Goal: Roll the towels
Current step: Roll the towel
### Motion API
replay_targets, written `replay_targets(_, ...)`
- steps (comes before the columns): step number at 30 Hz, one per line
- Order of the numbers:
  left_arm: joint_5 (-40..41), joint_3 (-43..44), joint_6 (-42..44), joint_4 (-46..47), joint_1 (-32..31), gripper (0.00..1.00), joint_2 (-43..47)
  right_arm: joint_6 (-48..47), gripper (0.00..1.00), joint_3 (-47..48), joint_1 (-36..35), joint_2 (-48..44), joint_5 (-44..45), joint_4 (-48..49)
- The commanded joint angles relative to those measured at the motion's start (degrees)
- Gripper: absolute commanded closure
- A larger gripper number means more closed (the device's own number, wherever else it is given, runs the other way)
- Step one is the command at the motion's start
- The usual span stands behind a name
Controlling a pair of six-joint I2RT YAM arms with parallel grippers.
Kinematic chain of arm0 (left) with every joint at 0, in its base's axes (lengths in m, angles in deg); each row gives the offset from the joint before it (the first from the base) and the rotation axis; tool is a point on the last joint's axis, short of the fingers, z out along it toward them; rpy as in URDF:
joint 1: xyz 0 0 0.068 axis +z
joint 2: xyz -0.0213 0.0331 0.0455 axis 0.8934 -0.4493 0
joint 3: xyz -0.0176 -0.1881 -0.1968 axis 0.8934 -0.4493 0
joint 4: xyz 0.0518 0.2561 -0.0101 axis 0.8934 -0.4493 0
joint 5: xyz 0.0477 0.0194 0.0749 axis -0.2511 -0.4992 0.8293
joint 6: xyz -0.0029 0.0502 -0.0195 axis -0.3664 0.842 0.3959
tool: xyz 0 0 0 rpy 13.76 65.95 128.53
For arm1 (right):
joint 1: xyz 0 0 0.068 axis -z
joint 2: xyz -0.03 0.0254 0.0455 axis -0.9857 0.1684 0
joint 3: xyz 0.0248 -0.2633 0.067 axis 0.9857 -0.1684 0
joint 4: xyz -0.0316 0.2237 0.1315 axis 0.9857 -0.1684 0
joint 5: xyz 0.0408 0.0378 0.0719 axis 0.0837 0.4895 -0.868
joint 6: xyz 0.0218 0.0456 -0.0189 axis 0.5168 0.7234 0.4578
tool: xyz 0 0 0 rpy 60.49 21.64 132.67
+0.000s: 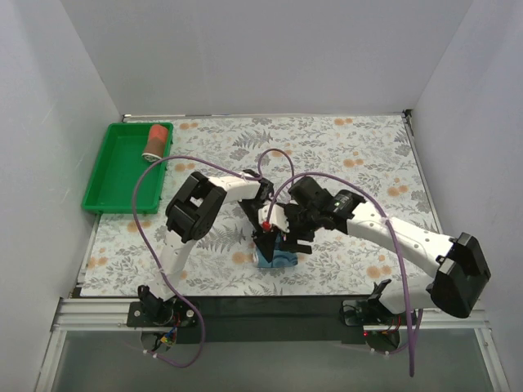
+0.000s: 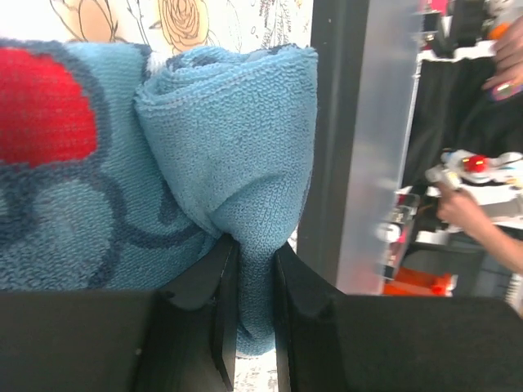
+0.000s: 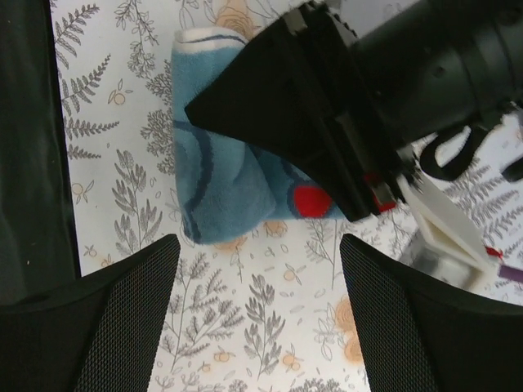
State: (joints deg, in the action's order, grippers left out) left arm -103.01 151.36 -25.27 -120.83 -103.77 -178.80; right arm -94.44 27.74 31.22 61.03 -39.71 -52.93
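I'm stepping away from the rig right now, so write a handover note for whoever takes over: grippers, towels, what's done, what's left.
Left gripper: shut, pinching a fold of the blue towel, which lies at the near middle of the table.
Right gripper: open, holding nothing, hovering beside that towel.
Red towel: rolled, lying in the green tray at far left.
Done: red towel.
Left: blue towel looks only partly rolled; finish the roll.

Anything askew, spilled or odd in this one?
Only the blue towel: its roll looks loose and bunched where the left gripper pinches a fold. The red roll lies inside the green tray.
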Motion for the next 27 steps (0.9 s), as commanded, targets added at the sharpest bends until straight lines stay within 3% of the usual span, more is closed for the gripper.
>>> replay_targets(1,19.1,-3.4,2.1,5.5,-0.3,0.94,-6.8,1.2,0.27,-3.0,-4.5,2.2,4.2,9.5)
replay_targets(13,19.8,-3.2,2.4,6.0,2.3,0.89,-8.4,6.5,0.30,-9.6,-12.2,11.6,8.2,22.5)
replay_targets(14,19.9,-3.2,2.0,6.1,2.8,0.89,-8.3,6.6,0.33,-10.5,-12.4,12.5,8.2,23.0)
replay_targets(16,19.7,-3.3,1.8,6.5,3.2,0.88,-8.3,6.9,0.53,-11.2,-12.6,13.3,7.7,23.7)
replay_targets(17,20.1,-3.5,1.3,7.3,3.7,0.87,-7.8,7.0,0.71,-12.4,-12.5,13.7,7.1,24.7)
replay_targets(21,20.8,-4.6,-0.7,9.6,5.7,0.84,-4.6,6.6,0.98,-13.5,-11.3,15.3,2.1,25.3)
replay_targets(26,18.7,-5.8,-3.0,11.0,11.9,0.71,1.9,4.2,0.99,-11.8,-7.0,17.7,-8.0,23.5)
replay_targets(27,18.2,-5.7,-3.3,10.6,13.0,0.62,4.2,3.2,0.99,-10.1,-6.7,18.4,-9.4,20.9)
